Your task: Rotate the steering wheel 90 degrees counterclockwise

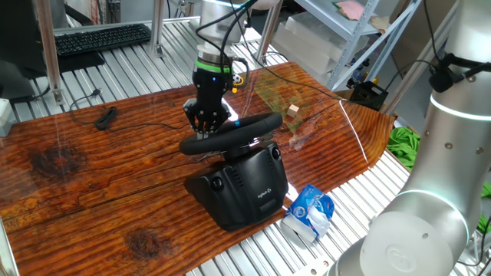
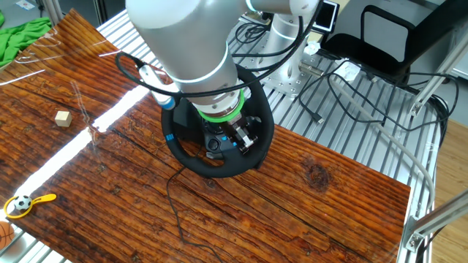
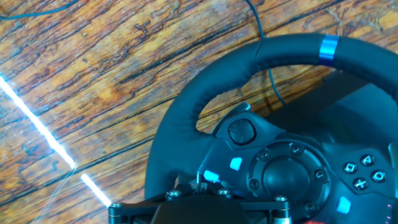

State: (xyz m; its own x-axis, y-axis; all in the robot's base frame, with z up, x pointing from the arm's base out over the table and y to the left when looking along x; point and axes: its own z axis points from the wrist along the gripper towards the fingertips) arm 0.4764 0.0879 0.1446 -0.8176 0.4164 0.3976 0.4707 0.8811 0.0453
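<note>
The black steering wheel [image 1: 230, 136] sits on its bulky black base [image 1: 244, 188] with a small white logo, in the middle of the wooden table. A blue stripe marks its rim [image 3: 329, 48]. My gripper [image 1: 204, 127] comes down from above onto the wheel's left part and is closed on it, by the rim and spoke. In the hand view the rim [image 3: 186, 112] curves round the hub buttons [image 3: 286, 177], and my gripper [image 3: 194, 186] shows only at the bottom edge. In the other fixed view my arm hides the upper part of the wheel [image 2: 191, 157].
A small wooden cube [image 1: 292, 110] lies on the table beyond the wheel. A blue and white packet [image 1: 309, 212] lies by the base at the table edge. A black cable [image 1: 106, 117] lies at the left. A keyboard [image 1: 101, 37] sits far back.
</note>
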